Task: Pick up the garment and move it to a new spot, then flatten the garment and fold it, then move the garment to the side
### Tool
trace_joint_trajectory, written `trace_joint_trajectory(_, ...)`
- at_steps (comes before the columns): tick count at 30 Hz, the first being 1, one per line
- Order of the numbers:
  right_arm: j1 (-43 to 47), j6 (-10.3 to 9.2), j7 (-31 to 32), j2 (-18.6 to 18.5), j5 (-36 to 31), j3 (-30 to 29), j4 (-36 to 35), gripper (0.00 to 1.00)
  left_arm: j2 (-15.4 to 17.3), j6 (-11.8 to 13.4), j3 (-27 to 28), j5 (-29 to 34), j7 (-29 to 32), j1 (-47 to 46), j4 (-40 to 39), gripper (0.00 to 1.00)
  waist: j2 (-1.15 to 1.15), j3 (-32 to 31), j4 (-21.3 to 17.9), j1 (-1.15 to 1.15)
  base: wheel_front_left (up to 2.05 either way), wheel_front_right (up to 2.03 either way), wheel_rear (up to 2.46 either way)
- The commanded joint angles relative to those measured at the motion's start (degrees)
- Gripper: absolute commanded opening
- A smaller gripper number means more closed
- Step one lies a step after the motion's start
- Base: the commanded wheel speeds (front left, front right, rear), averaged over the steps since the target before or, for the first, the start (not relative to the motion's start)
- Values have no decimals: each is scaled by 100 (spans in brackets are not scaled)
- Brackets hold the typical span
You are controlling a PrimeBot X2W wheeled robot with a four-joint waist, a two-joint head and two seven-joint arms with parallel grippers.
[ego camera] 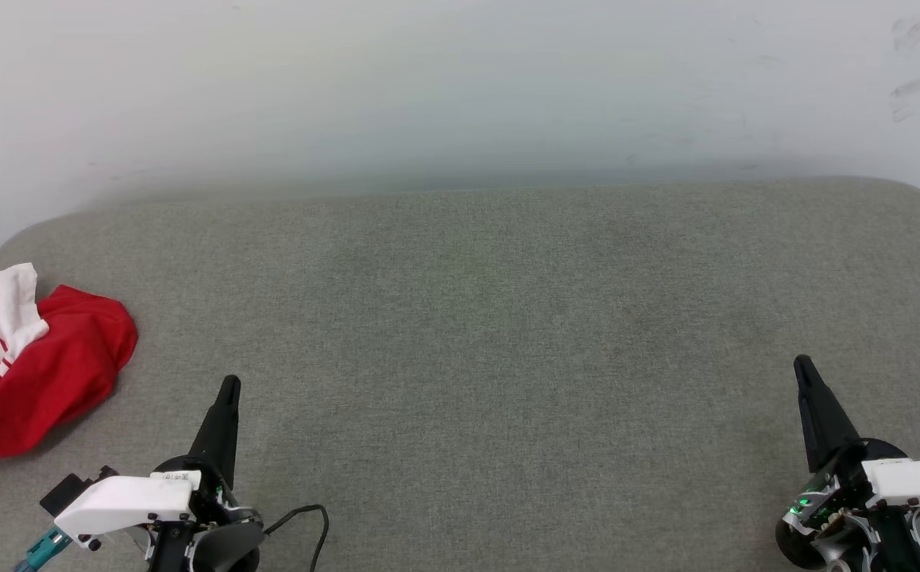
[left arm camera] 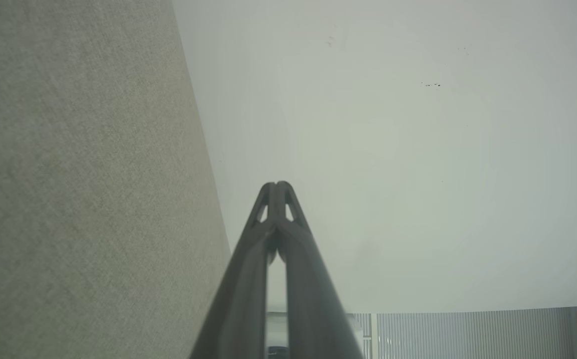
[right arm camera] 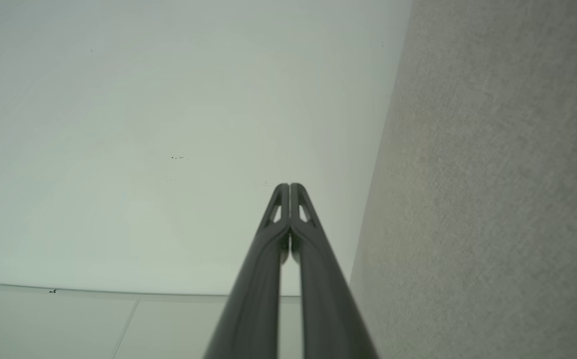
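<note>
Garment (ego camera: 43, 373) sits crumpled at the far-left edge of the grey surface (ego camera: 468, 318). Left gripper (ego camera: 229, 389) is near it, right gripper (ego camera: 803, 369) well apart. Both jaws shut, holding nothing. Best approach imo: open left jaws, reach over, pinch a thick fold.

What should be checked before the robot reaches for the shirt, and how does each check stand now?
1. Shirt located: ok, crumpled at the grey surface's left edge.
2. Whole shirt in head view: not ok, cut off at the picture's edge.
3. Left gripper open for grasping: not ok, shut.
4. Right gripper empty: ok, shut on nothing.
5. Number side up: cannot tell.
</note>
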Motion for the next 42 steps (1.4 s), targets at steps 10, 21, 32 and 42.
trace_joint_trajectory(10,-67,-1,11,23,-31,-2,5,0,-3,-15,18,18,15,-57,6,0,0,0,0,0,0,0,0)
trace_joint_trajectory(21,-67,-1,10,22,-30,-1,4,0,-3,-15,18,18,15,-57,6,0,0,0,0,0,0,0,0)
trace_joint_trajectory(32,196,-1,-146,5,-123,35,149,100,-26,1,-4,112,-148,204,64,100,0,3,-4,0,0,0,0)
trace_joint_trajectory(42,237,-1,-424,6,-938,-30,-99,100,-22,207,112,962,-426,226,-290,100,0,14,-6,0,0,0,0)
